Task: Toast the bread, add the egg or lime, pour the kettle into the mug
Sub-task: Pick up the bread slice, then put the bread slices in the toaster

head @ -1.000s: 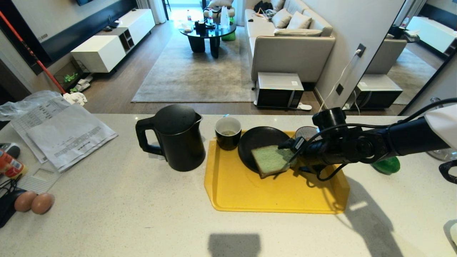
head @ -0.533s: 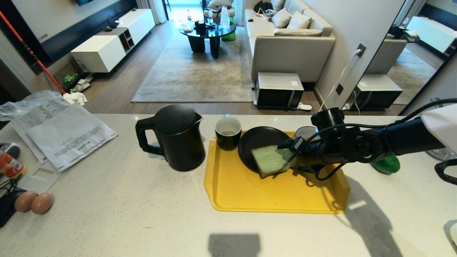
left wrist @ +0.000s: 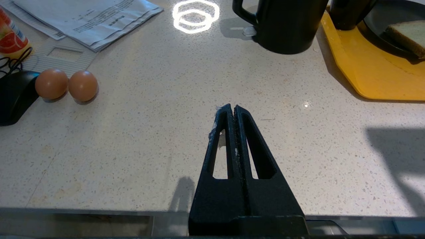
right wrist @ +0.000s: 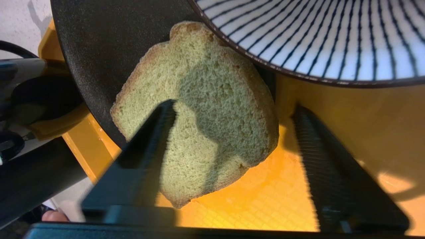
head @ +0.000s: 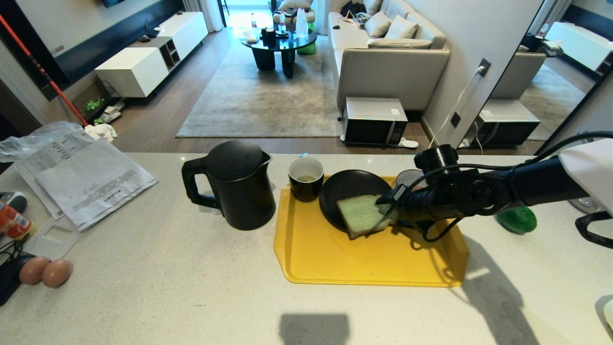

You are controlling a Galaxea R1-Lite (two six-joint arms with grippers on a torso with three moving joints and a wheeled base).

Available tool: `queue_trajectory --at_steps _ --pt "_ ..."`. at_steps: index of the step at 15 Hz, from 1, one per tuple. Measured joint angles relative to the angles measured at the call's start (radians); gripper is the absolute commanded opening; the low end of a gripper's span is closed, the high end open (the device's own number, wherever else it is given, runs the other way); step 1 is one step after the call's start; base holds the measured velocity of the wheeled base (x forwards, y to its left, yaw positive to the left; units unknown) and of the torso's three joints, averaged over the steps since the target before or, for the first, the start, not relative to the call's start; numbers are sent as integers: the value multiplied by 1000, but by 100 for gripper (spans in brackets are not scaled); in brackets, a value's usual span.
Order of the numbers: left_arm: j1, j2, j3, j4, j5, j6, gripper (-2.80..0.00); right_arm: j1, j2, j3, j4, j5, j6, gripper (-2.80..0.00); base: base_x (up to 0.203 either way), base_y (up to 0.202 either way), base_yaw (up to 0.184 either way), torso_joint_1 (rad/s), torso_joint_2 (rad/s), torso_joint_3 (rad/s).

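Left wrist view, near counter: the left gripper point(left wrist: 234, 111) hangs parked over bare speckled worktop, its fingers pressed together on nothing; two eggs point(head: 45, 271) lie at the near left edge.
Tray: a yellow tray point(head: 335, 263) sits right of centre, carrying the black plate point(head: 347, 189), the mug point(head: 305, 178) and, at its far right corner, a striped bowl point(right wrist: 332, 36).
Bread: the bread point(head: 364, 214) lies tilted, part on the plate's near rim and part overhanging the tray floor.
Right gripper: the right gripper point(right wrist: 232, 109) reaches in from the right and straddles the slice's right end; one finger lies over the crumb, the other stands apart on the tray side, so the jaws are spread and not yet pinching.
Change: over the last second the jaws have begun to narrow from full spread, while the arm has barely shifted.
Meaning: the grasp on the slice seems under way; toasting has not begun.
Risk: the soft, tilted slice could slide off the rim as the fingers meet.
Far items: the kettle point(head: 237, 184) stands left of the mug, off the tray; the lime point(head: 517, 219) rests on the counter right of the tray, behind the arm.
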Motion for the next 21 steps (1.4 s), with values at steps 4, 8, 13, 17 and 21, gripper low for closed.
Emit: queue_trajectory --at_steps 4,8,13,17,21 --pt "0 0 0 0 0 0 -280 -14 -7 -3 18 -1 0 -280 0 0 0 0 0 0" --pt "0 0 0 0 0 0 -280 -36 -30 19 34 0 -5 -280 0 0 0 0 0 0" --pt "0 0 0 0 0 0 -280 -55 -63 77 32 2 -23 -280 0 0 0 0 0 0" --pt "0 0 0 0 0 0 -280 -58 -119 138 34 42 -23 -280 0 0 0 0 0 0" --pt "0 0 0 0 0 0 -280 -55 -253 219 50 110 -27 -280 0 0 0 0 0 0"
